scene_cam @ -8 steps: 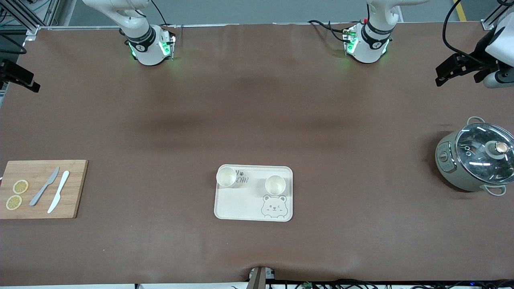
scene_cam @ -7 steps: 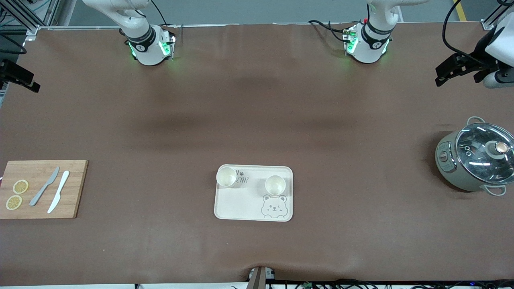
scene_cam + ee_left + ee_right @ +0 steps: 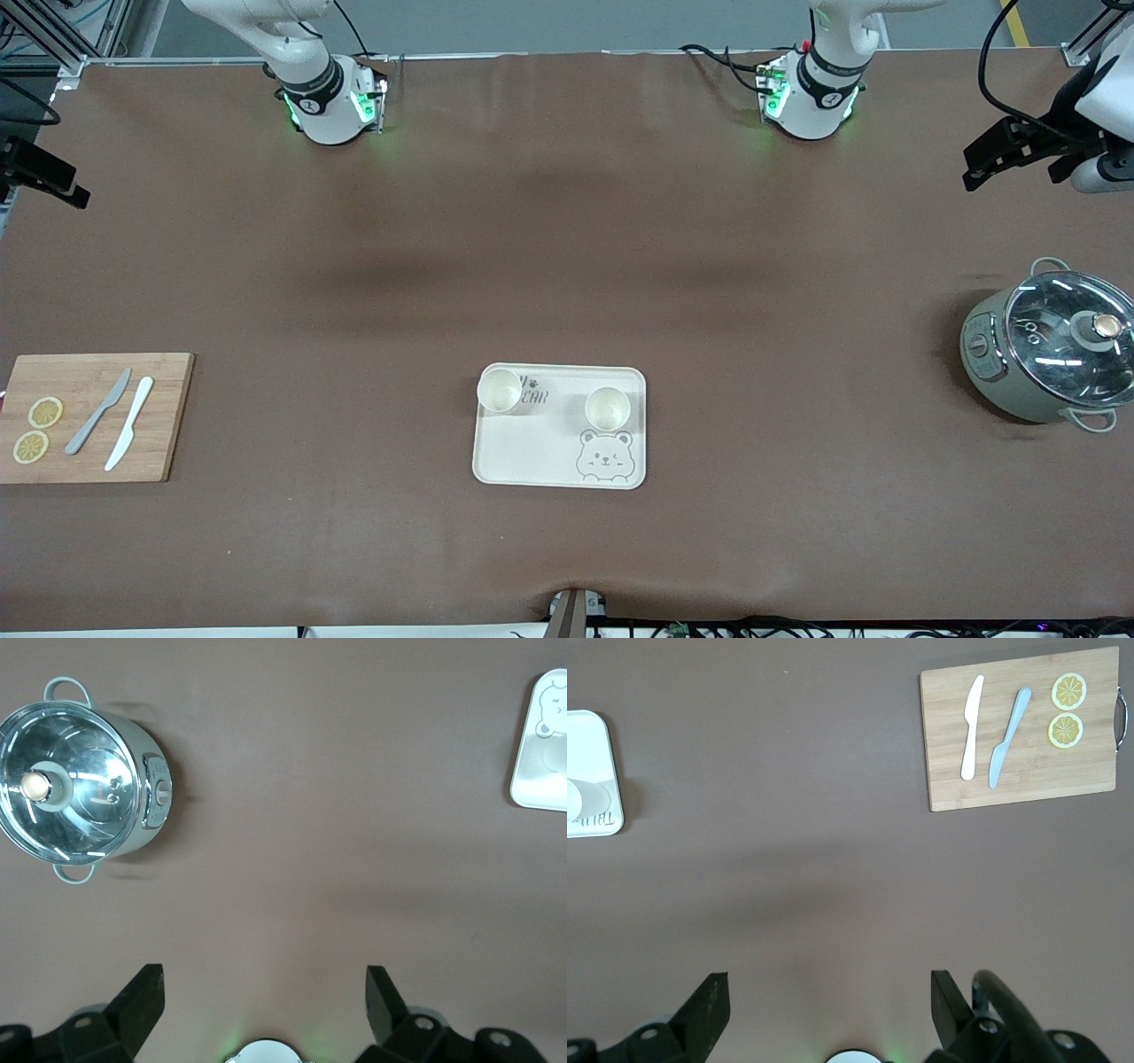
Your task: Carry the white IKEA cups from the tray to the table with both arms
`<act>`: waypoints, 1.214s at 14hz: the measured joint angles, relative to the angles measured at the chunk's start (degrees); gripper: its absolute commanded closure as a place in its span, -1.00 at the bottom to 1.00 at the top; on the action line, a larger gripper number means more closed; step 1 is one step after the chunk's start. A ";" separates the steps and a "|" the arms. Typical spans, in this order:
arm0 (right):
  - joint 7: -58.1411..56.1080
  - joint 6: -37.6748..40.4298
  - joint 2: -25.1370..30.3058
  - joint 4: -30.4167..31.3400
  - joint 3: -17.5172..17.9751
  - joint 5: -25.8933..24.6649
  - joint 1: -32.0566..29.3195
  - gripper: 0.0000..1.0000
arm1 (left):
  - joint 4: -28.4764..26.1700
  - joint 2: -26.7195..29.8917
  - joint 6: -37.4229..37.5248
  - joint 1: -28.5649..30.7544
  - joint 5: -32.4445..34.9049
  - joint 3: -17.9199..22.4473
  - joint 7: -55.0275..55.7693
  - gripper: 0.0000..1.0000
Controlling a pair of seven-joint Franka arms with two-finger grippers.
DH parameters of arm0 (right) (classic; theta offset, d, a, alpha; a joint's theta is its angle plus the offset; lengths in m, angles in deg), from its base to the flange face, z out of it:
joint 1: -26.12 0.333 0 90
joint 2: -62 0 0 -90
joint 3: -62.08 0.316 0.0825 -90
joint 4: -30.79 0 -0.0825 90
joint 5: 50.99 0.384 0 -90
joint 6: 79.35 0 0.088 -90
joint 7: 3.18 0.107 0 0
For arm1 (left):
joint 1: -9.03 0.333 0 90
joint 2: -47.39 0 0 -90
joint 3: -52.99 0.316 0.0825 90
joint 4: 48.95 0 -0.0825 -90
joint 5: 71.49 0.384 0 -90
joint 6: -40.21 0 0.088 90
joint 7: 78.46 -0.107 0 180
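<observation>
The left gripper (image 3: 264, 992) hung with its jaws spread wide and empty, high over bare table (image 3: 567, 266) toward the left arm's end, not far from the lidded electric cooker (image 3: 1050, 354). The right gripper (image 3: 830, 992) was likewise wide open and empty, high over bare mat toward the right arm's end, with the wooden cutting board (image 3: 89, 416) carrying two knives and two lemon slices in its wrist view. Both arms were drawn up and out toward the table's ends, well apart from the work.

The two white cups (image 3: 499, 391) (image 3: 607, 408) stood upright on the bear tray (image 3: 532, 452), near its edge farthest from the front camera, one by the lettering, the other just above the bear face.

The risk I saw was in the approach. The cups looked light and tapered, so a finger clipping a rim would probably tip one or skate it across the tray. They sat close enough that two grippers arriving together might crowd each other.
</observation>
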 measured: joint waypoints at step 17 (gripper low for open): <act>-0.02 -0.11 -4.90 -0.93 0.06 0.00 -0.01 -1.00 | 2.77 -27.77 -20.07 -14.67 1.35 -6.92 27.16 -1.00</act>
